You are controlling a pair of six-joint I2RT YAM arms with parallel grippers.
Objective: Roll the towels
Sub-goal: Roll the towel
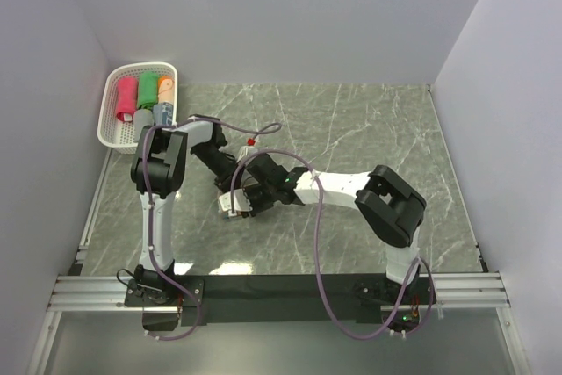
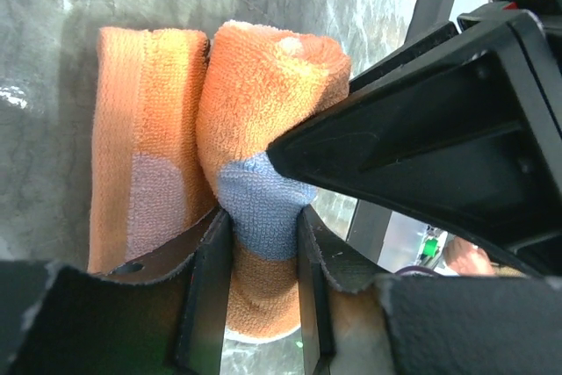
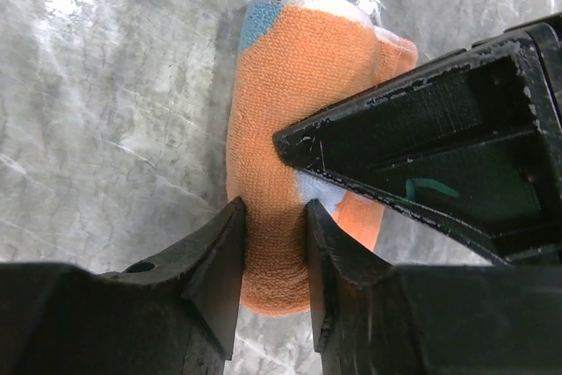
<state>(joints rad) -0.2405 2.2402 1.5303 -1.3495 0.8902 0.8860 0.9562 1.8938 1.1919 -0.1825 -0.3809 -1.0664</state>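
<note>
The orange towel [image 2: 263,111], marked with a light-blue patch, lay on the grey marbled tabletop [image 1: 369,129], well apart from the white basket [image 1: 112,103] and nearer the arm bases than it. Most of the towel was wound into a short roll, with a flatter orange band touching its side. The left gripper [image 2: 262,226] pinched the roll at one end, its fingers pressed into the blue patch. The right gripper [image 3: 272,212] pinched the same roll from the opposite side, its fingers against the pile. The two grippers sat just beside each other over the roll. Inside the basket, five finished rolls lay close together: pink [image 1: 126,98], green [image 1: 147,90], orange [image 1: 166,88], grey and grey-blue [image 1: 162,113].
</note>
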